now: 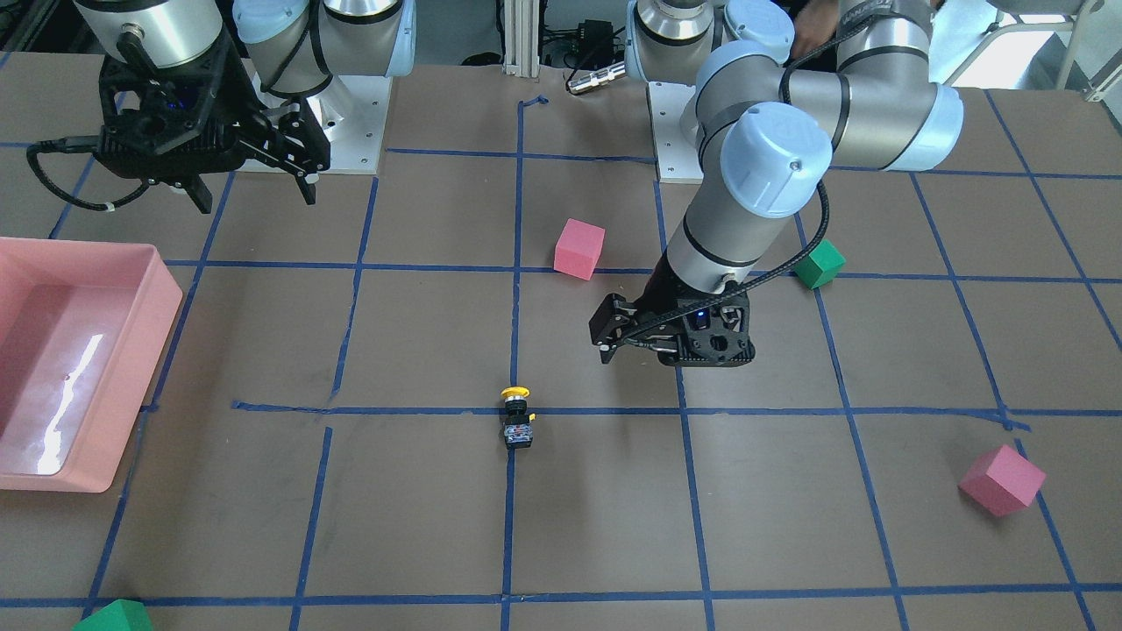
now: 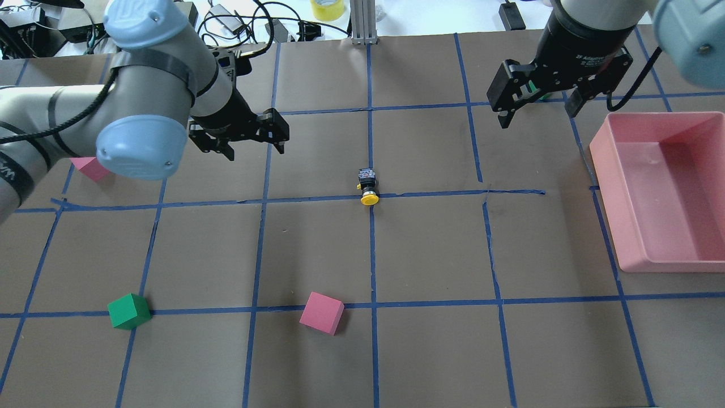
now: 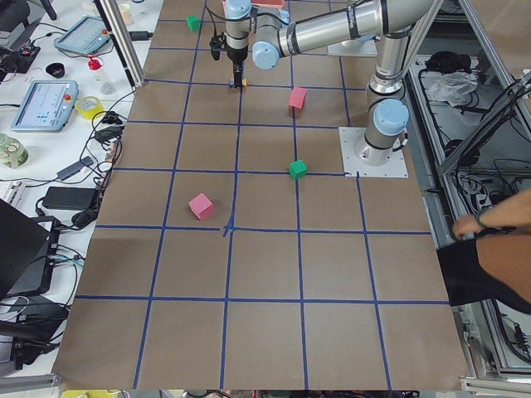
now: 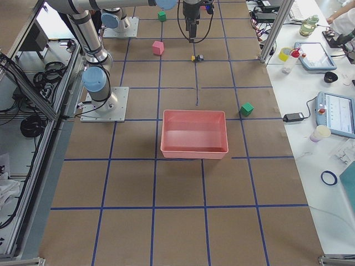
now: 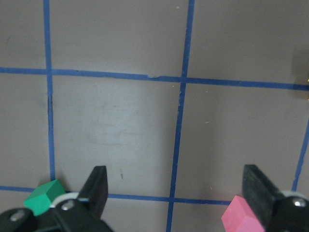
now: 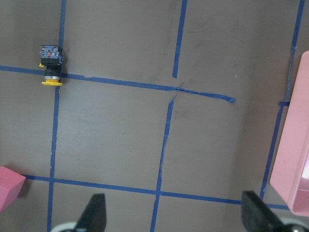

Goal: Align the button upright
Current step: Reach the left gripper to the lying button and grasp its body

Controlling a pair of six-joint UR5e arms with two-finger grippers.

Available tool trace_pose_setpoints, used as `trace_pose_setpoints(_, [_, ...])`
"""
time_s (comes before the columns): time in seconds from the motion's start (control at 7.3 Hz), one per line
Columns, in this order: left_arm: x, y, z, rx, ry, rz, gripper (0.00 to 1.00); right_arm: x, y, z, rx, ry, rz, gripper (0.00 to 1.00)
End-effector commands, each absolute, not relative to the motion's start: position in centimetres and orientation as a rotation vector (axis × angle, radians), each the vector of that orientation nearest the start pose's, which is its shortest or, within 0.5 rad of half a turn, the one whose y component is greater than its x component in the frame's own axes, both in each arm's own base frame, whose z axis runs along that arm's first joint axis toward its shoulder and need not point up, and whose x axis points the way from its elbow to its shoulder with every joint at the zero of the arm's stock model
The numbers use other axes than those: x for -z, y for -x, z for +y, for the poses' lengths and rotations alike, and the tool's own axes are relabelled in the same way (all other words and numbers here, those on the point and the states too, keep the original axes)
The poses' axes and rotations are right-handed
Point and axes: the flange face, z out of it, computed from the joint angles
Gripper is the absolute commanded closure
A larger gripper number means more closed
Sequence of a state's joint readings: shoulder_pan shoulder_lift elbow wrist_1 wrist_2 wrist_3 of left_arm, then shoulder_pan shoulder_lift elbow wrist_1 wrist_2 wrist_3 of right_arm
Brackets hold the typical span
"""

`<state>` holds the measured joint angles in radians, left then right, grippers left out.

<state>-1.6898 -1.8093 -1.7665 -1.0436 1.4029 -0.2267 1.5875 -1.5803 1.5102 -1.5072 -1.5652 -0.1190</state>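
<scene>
Button: lying on its side on the counter, at a tape crossing near the centre, yellow cap toward the robot. Not upright.

Left hand: fingers apart, empty, above the counter, well apart from the button.

Right hand: fingers apart, empty, near the pink bin, well apart from the button.
</scene>
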Motion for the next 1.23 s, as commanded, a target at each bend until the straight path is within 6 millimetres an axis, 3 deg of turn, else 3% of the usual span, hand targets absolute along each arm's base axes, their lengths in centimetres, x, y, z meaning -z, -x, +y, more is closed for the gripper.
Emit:
trace_pose_setpoints(0.0, [-28.1,26.5,-54.7,0.144,0.141,3.344,0.00,-51.7,-14.2,-48.5,0.013,0.214,3.127,0.00])
trace_pose_setpoints(0.41, [-22.1,30.2,-54.6,0.059,0.119,3.341,0.00,-51.7,-14.0,-48.7,0.026,0.241,3.138,0.00])
trace_pose_setpoints(0.68, [-18.7,31.2,-54.6,0.010,0.098,3.335,0.00,-51.7,-14.1,-48.7,0.029,0.238,3.131,0.00])
trace_pose_setpoints(0.96, [-16.6,32.7,-54.0,-0.046,0.059,3.326,0.00,-51.7,-14.0,-48.7,0.026,0.241,3.136,0.00])
trace_pose_setpoints(1.1, [-16.6,33.0,-54.0,-0.054,0.056,3.343,0.00,-51.7,-14.0,-48.7,0.026,0.241,3.136,0.00])
